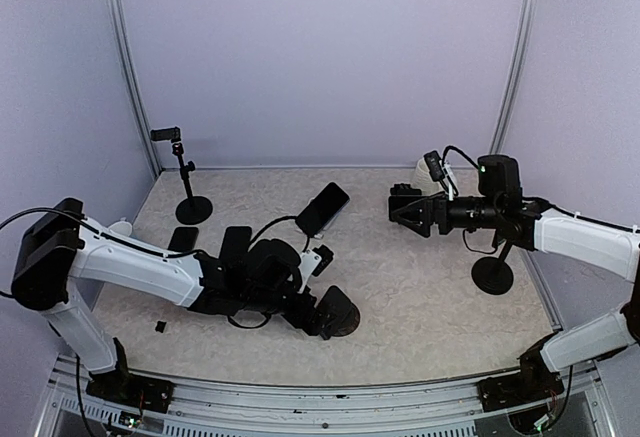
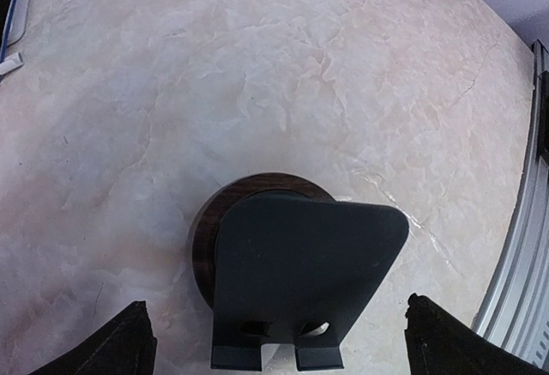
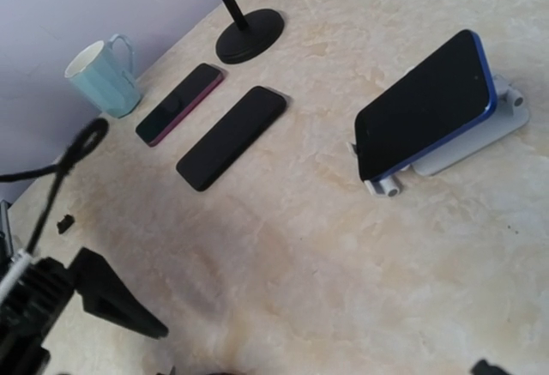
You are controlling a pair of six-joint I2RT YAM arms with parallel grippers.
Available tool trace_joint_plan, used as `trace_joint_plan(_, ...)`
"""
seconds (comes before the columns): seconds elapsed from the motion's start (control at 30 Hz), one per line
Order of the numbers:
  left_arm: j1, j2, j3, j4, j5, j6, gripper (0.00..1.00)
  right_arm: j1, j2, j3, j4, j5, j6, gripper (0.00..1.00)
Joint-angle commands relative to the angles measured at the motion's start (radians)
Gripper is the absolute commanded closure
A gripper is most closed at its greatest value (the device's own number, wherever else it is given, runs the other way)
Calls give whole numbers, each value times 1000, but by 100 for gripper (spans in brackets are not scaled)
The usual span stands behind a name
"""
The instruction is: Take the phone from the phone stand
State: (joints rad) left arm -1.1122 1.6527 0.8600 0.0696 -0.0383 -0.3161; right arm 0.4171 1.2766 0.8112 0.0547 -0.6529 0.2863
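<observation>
A black phone with a blue edge point(image 1: 322, 207) leans on a white phone stand, left of centre; the right wrist view shows the phone point(image 3: 425, 105) and the stand point(image 3: 467, 143) under it. My right gripper point(image 1: 403, 207) is open and empty, hovering to the right of the phone and apart from it, its fingertips point(image 3: 116, 305) at that view's bottom edge. My left gripper point(image 1: 335, 315) is open around a second, empty dark stand point(image 2: 309, 276) on a round wooden base, with its fingers point(image 2: 129, 345) either side and not touching it.
Two more phones lie flat at the left, one reddish point(image 3: 180, 103) and one black point(image 3: 232, 136). A pale green mug point(image 3: 101, 75) stands by the left wall. A mic stand with a round base point(image 1: 193, 207) is at the back left, and another round base point(image 1: 492, 275) at the right.
</observation>
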Motion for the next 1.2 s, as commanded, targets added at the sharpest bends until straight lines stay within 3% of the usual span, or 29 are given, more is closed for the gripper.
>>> trace_joint_plan(0.0,-13,55,54,38,1,22,1,9,-26,-18,6,9,-5,0)
trace_joint_plan(0.43,-29,164,114,58,11,19,1,9,-9,-20,12,6,-7,0)
trace_joint_plan(0.77,-26,176,140,34,-39,15,22,9,2,-20,14,12,-9,0)
trace_joint_plan(1.17,29,105,123,17,-76,13,35,10,21,-18,26,5,-9,0)
